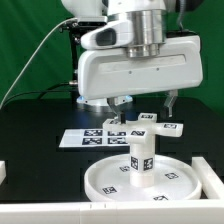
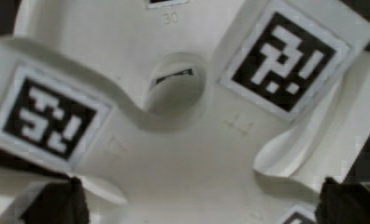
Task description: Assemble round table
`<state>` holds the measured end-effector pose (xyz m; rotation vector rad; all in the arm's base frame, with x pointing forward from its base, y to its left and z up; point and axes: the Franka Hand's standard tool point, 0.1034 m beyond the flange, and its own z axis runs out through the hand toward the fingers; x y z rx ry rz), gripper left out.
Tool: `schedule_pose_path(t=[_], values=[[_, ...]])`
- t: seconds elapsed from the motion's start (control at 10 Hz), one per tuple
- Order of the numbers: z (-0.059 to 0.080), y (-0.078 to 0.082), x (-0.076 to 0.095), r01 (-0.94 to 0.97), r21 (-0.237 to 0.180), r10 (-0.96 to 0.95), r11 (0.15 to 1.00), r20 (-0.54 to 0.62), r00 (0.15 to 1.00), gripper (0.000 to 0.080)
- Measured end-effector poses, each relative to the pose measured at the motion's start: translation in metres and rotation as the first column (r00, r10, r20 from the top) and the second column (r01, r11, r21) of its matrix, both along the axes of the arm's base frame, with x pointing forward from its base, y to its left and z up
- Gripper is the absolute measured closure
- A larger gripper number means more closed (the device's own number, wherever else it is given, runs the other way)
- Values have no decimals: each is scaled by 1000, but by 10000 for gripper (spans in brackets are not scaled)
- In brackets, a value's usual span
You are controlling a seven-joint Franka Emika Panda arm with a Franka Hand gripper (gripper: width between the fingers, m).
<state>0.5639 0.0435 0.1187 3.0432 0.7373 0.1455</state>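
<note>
White boxy arm housing [image 1: 140, 70] with rounded edges, silver cylindrical wrist section, grey band above, dark gripper [image 1: 145, 100] fingers [image 1: 120, 104] below, black cable trailing behind.

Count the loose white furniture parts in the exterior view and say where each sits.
3. The large round rimmed white disc lies nearest the camera; the short thick white cylinder stands upright on its hub; the small white cross-shaped piece lies beneath the gripper. Others may be hidden.

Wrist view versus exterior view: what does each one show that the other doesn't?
Wrist view only: the flat centre of the cross-shaped piece, close up. Exterior view only: the marker board. Both: the round disc and the cylinder, only partly seen in the wrist view, and the cross-shaped piece with the open hand above it.
</note>
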Motion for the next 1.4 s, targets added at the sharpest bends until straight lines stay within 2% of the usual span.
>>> schedule_pose_path(t=[0.1, 0.4, 1.0, 1.2, 1.3, 1.4], values=[[-2, -1, 1, -71, -11, 71, 997, -1, 997, 150], [-3, -2, 0, -49, -10, 49, 999, -4, 999, 150], [-18, -4, 1, -31, -17, 31, 999, 5, 999, 150], [-18, -4, 1, -21, -16, 21, 1000, 5, 1000, 159], [-18, -4, 0, -3, -15, 3, 1000, 3, 1000, 318], [-18, -4, 0, 22, -12, -22, 1000, 3, 1000, 318]])
